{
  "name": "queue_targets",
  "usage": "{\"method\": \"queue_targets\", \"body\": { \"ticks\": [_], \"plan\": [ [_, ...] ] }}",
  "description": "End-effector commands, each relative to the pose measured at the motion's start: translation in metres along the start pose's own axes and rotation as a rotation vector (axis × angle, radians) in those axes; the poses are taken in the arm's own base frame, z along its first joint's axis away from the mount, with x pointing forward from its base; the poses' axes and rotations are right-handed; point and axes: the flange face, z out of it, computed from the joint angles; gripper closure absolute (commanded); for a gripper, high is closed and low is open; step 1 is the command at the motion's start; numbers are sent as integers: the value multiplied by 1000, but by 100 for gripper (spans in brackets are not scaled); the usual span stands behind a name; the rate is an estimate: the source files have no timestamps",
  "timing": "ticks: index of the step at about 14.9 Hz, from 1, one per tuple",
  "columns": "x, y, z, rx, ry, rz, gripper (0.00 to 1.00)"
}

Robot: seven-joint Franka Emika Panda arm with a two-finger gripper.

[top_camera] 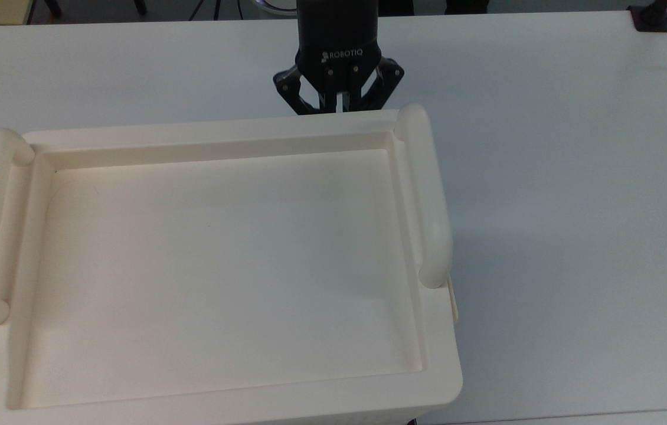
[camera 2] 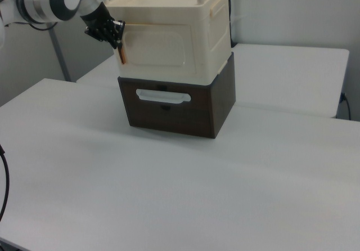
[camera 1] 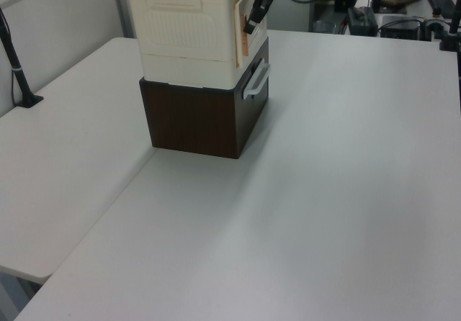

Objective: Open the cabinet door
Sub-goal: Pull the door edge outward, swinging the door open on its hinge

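Cream plastic takes up most of the top view: the cabinet (top_camera: 192,133) with its tray-like top. The black gripper (top_camera: 338,101) reaches down behind the cabinet's far rim, midway across the top view.

Going left to right in the right view, the gripper (camera 2: 112,34) comes first, at the left end of the cabinet's front face. Its fingers look drawn together on the free edge of the cabinet door (camera 2: 160,49), probably on the slim handle, though the contact itself is hidden. Just below the gripper, an orange-brown strip (camera 2: 121,53) runs down the door's left edge. I read this as the door's handle. The rest of the cabinet (camera 2: 216,31) lies to the right. It sits on a dark brown box (camera 2: 219,104) with a pale drawer handle (camera 2: 163,97), and the white table (camera 2: 281,166) extends beyond it.

In the left view, the door (camera 1: 243,33) is on the cabinet's right-hand face, with the gripper (camera 1: 252,24) against it. It stands ajar, with the same orange tint along its edge.

The task seems just started. The grasp looks made and the door is cracked open. Most of the swing is left to do.
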Motion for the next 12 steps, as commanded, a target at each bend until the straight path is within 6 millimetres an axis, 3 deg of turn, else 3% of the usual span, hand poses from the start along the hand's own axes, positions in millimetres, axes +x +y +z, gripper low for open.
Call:
{"method": "queue_targets", "body": {
  "ticks": [1, 2, 3, 4, 5, 7, 9, 10, 12],
  "plan": [
    [-22, 14, -26, -16, -131, -21, 99],
    [-25, 17, -29, -15, -155, -12, 96],
    [-32, 22, -33, -13, -201, -4, 74],
    [-38, 30, -37, -14, -228, 11, 60],
    [-48, 38, -45, -12, -286, 28, 34],
    [-64, 46, -60, -8, -370, 41, 20],
    [-78, 52, -80, 0, -430, 37, 18],
    [-84, 52, -91, 3, -452, 28, 10],
    [-94, 53, -122, -7, -475, 28, 10]
  ]
}}
